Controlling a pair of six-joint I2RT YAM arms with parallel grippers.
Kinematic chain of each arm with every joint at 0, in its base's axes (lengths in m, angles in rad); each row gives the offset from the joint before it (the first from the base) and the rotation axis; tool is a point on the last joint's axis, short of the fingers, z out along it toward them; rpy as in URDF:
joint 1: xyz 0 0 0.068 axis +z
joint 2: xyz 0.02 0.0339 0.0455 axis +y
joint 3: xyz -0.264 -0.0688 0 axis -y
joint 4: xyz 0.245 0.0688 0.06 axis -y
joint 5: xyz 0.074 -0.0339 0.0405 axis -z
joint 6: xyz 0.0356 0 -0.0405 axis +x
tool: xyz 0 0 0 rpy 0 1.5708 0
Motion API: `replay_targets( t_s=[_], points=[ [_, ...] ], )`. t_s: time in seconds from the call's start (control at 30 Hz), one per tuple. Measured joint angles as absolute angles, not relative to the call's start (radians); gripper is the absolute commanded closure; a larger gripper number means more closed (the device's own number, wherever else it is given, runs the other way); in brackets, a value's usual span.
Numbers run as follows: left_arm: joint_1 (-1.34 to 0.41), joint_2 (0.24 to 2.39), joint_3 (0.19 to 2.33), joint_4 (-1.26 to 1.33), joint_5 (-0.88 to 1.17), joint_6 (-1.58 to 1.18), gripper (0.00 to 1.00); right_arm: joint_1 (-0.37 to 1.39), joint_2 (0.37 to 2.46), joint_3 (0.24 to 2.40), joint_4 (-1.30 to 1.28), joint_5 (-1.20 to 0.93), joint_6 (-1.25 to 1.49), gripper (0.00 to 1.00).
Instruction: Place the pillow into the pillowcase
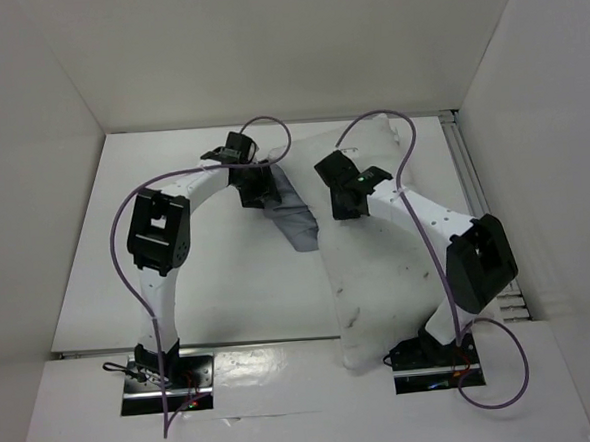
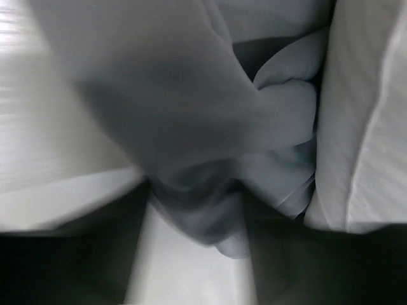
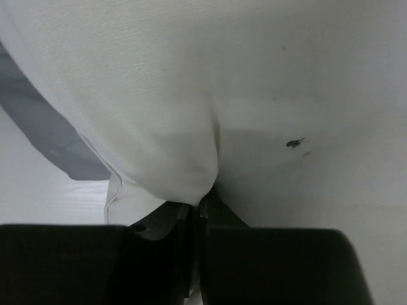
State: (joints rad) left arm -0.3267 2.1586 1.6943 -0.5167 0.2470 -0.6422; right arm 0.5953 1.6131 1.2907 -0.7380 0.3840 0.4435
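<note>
The pillow point(image 1: 369, 277) lies lengthways on the right half of the counter point(image 1: 239, 285). It runs from the far side to the near edge, where it ends just left of the right arm's base point(image 1: 434, 365). The pillowcase point(image 1: 297, 221) is left of the pillow's far half and touches its edge. The left fingers point(image 2: 70, 267) are above the pillowcase with a fold between them. The right fingers point(image 3: 286, 267) are above the pillow's far half, pinching a tuck of it.

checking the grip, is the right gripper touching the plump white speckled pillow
Touching: right wrist view shows the right gripper shut on a fold of the plump white pillow.
</note>
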Motion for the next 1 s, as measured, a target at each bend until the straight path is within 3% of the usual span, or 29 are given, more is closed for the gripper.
replay_targets(
  t_s=[0.07, 0.47, 0.67, 0.7, 0.73, 0.83, 0.87, 1.0],
  points=[
    [-0.332, 2.181, 1.691, -0.496, 0.281, -0.66, 1.0, 0.581, 1.615, 1.281, -0.725, 0.39, 0.463, 1.0],
    [-0.192, 2.094, 1.763, -0.538, 0.406, -0.651, 1.0, 0.414, 1.399, 1.494, -0.764, 0.487, 0.239, 1.0],
    [-0.029, 1.837, 1.82, -0.588, 0.45, -0.615, 1.0, 0.405, 1.351, 1.503, -0.727, 0.472, 0.17, 1.0],
    [-0.018, 1.785, 1.821, -0.595, 0.45, -0.607, 1.0, 0.403, 1.353, 1.474, -0.701, 0.465, 0.167, 0.91],
    [-0.014, 1.733, 1.827, -0.604, 0.453, -0.601, 1.0, 0.399, 1.367, 1.449, -0.687, 0.459, 0.173, 0.5],
    [-0.03, 1.63, 1.88, -0.625, 0.488, -0.581, 1.0, 0.389, 1.491, 1.481, -0.709, 0.432, 0.204, 0.31],
    [-0.036, 1.607, 1.9, -0.629, 0.501, -0.577, 1.0, 0.39, 1.535, 1.497, -0.703, 0.417, 0.215, 0.19],
    [-0.05, 1.559, 1.937, -0.654, 0.549, -0.571, 1.0, 0.435, 1.572, 1.497, -0.677, 0.294, 0.242, 0.0]
  ],
)
